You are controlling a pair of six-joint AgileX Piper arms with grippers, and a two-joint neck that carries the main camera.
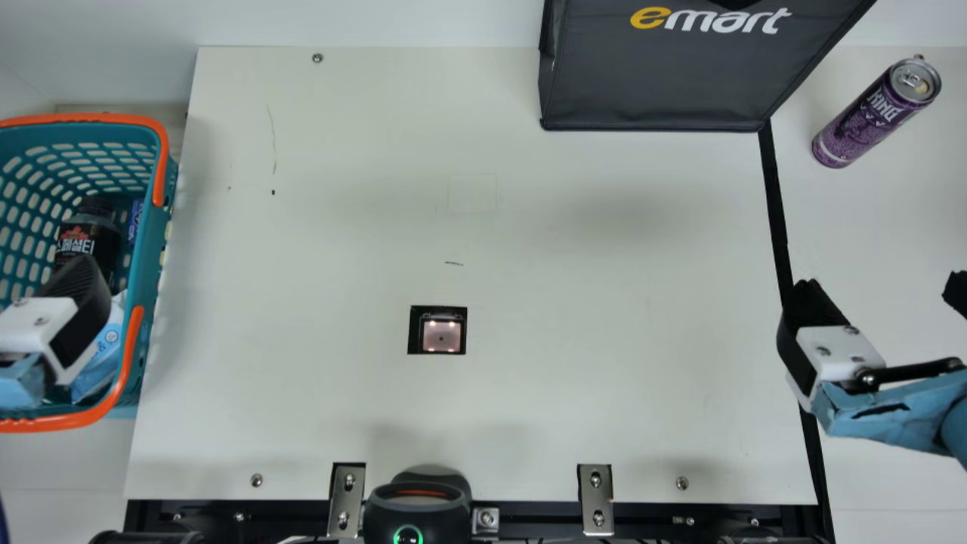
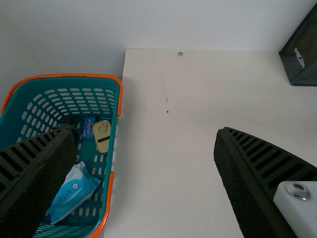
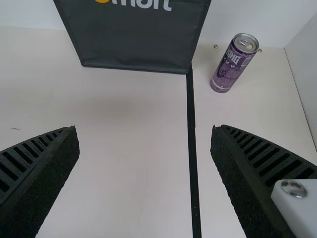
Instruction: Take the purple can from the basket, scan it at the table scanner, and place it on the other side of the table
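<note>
The purple can [image 1: 869, 121] stands upright at the back right of the main view, beyond the black line; in the right wrist view the can [image 3: 233, 67] is beside the dark bag. My right gripper [image 1: 876, 295] is at the right, nearer the front than the can and apart from it. In its wrist view the right gripper [image 3: 145, 173] is open and empty. My left gripper [image 1: 83, 317] is over the basket [image 1: 143, 264] at the left; its wrist view shows the left gripper [image 2: 143, 173] open with nothing held. The table scanner [image 1: 442, 335] is set in the tabletop.
Inside the basket are a dark bottle [image 1: 89, 234], a blue-white packet [image 2: 74, 193] and a gold tin [image 2: 102, 135]. A dark grey bag [image 1: 657, 75] stands at the back, right of centre. A black round device [image 1: 417, 506] sits at the front edge between metal brackets.
</note>
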